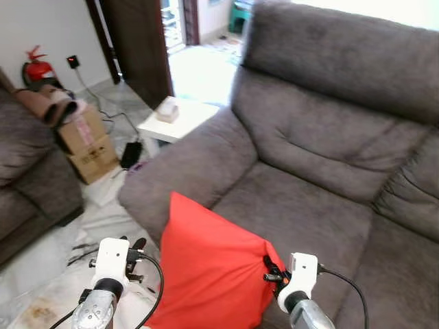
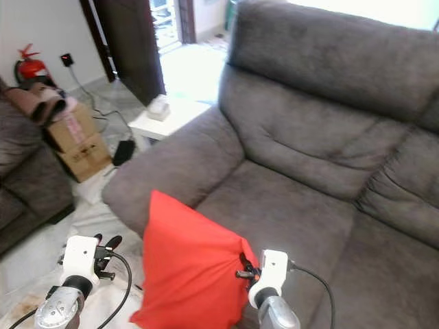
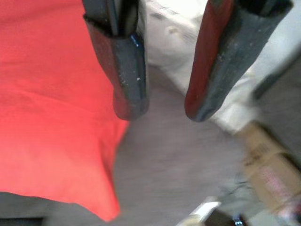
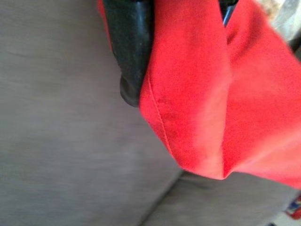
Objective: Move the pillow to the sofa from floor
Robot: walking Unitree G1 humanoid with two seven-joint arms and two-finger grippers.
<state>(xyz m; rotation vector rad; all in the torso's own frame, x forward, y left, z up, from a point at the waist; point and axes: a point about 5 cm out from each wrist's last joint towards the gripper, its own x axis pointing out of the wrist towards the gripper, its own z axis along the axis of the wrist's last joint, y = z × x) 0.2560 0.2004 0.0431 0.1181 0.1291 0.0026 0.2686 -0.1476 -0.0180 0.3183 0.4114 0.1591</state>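
A red pillow [image 1: 206, 267] hangs upright in front of the grey sofa's seat [image 1: 302, 212], just beside its armrest [image 1: 185, 171]. My right gripper [image 1: 269, 269] is shut on the pillow's right corner; in the right wrist view red cloth [image 4: 197, 94] bunches between the black fingers [image 4: 131, 52], with the sofa seat behind. My left gripper [image 1: 137, 250] stands open just left of the pillow, over the floor. In the left wrist view its fingers [image 3: 127, 70] have nothing between them, and the pillow [image 3: 47, 94] lies to one side.
A white side table [image 1: 175, 120] with a small box stands beyond the armrest. Cardboard boxes [image 1: 86, 144], a second grey sofa [image 1: 27, 171] and a red fire extinguisher [image 1: 38, 68] are at the left. Cables and a plastic sheet lie on the floor [image 1: 96, 205].
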